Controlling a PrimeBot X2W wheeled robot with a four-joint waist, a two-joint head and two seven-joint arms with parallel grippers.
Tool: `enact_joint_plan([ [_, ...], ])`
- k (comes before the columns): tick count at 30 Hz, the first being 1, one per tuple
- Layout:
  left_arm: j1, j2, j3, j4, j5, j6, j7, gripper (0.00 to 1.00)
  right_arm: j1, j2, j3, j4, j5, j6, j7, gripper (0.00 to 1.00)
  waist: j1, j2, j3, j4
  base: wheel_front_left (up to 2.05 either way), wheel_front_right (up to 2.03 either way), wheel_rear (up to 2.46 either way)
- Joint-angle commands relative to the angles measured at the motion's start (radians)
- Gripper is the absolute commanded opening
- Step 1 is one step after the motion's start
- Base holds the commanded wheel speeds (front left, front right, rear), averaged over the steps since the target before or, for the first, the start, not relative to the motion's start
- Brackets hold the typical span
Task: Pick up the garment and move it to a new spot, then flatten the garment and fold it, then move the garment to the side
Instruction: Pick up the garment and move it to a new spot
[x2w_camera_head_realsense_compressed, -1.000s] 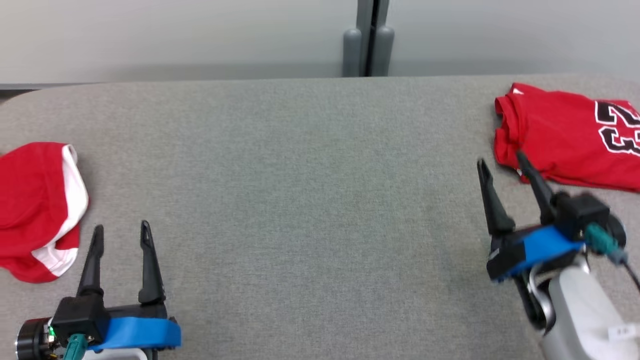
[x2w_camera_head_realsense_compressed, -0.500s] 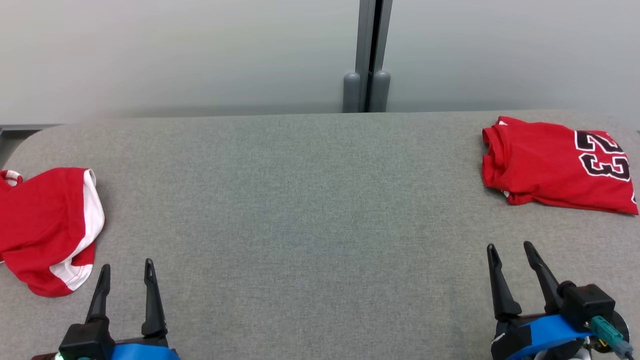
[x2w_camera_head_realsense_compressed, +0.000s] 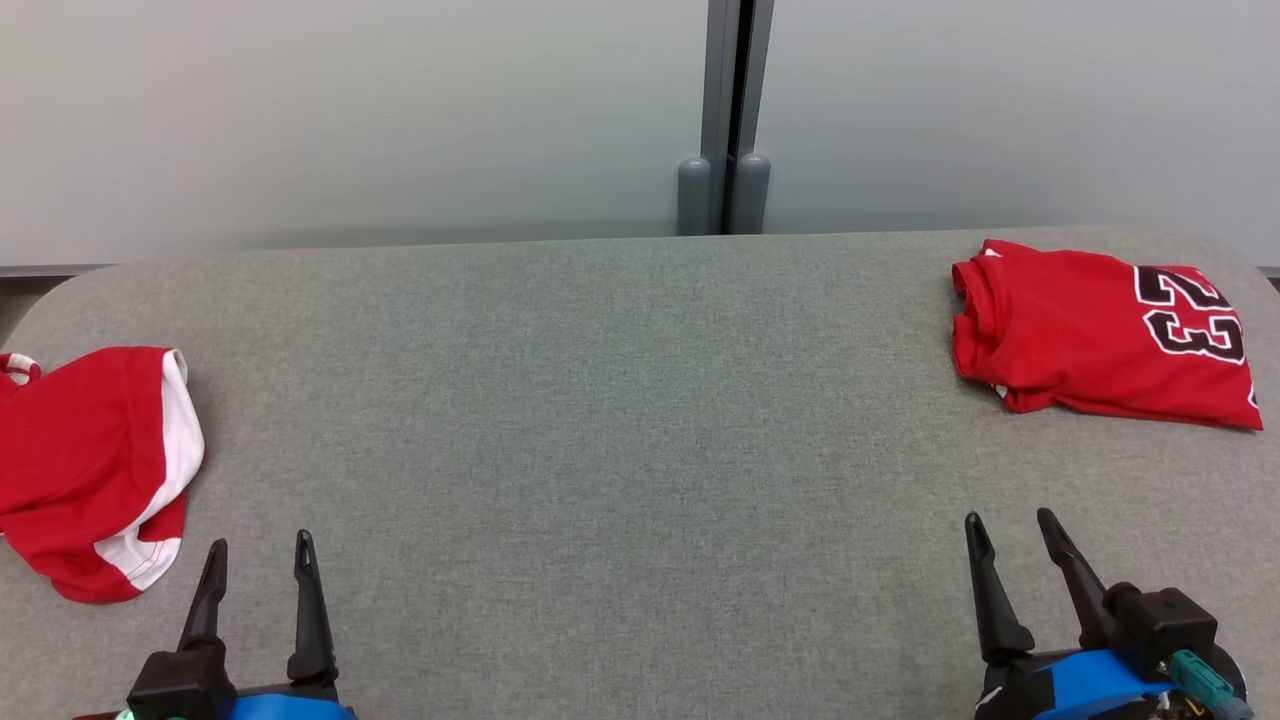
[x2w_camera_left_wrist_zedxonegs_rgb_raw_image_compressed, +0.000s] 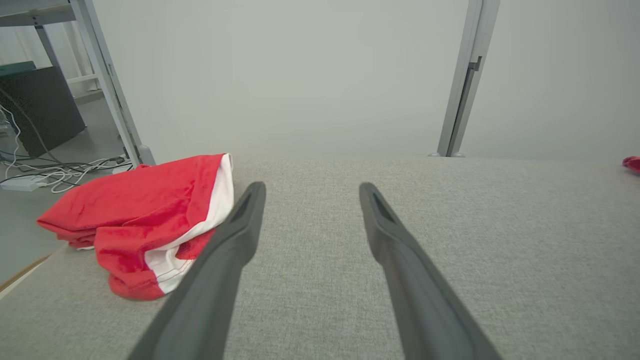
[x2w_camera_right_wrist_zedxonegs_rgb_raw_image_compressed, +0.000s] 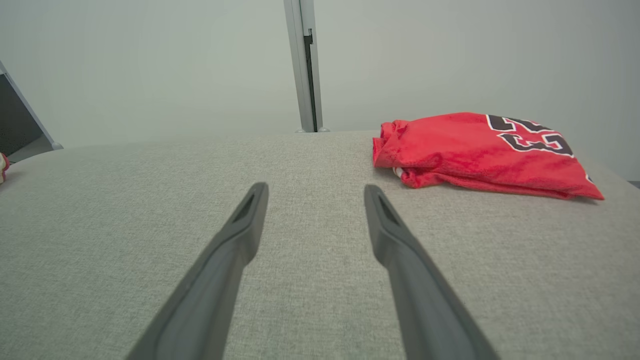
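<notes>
Lab-like room: grey padded table (x2w_camera_head_realsense_compressed: 600, 450), blank partition wall (x2w_camera_head_realsense_compressed: 350, 100), floor cables (x2w_camera_left_wrist_zedxonegs_rgb_raw_image_compressed: 50, 170)

One folded jersey (x2w_camera_head_realsense_compressed: 1090, 335) and one crumpled garment (x2w_camera_head_realsense_compressed: 85, 470), both red, at opposite ends of the grey bench (x2w_camera_head_realsense_compressed: 620, 420).
The folded jersey lies flat near the far right corner as a compact, slightly skewed rectangle. A black, white-edged "23" faces up at its right end, and its thicker, rumpled fold edge is turned toward the middle of the bench. The crumpled garment sits in a loose heap at the left edge, with a white band curving down its right side and a small white-trimmed bit at its far left. The two are well apart.
</notes>
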Motion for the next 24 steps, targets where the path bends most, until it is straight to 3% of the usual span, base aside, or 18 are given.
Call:
enact_joint_plan([
  [1, -0.014, 0.003, 0.006, 0.001, 0.005, -0.002, -0.004, 1.00, 0.005, 0.001, 0.001, 0.003, 0.006, 0.000, -0.003, 1.00, 0.0000, 0.0000, 0.001, 0.000, 0.00, 0.00, 0.00],
  [14, -0.024, 0.002, 0.012, 0.001, 0.011, -0.004, -0.004, 1.00, -0.005, 0.001, 0.006, 0.015, 0.016, 0.000, -0.003, 1.00, 0.0000, 0.0000, 0.007, 0.014, 0.00, 0.00, 0.00],
  [24, -0.032, 0.006, 0.029, -0.033, 0.010, 0.015, -0.004, 1.00, -0.028, 0.001, 0.035, 0.005, 0.023, 0.000, -0.003, 1.00, 0.0000, 0.0000, 0.021, 0.105, 0.00, 0.00, 0.00],
])
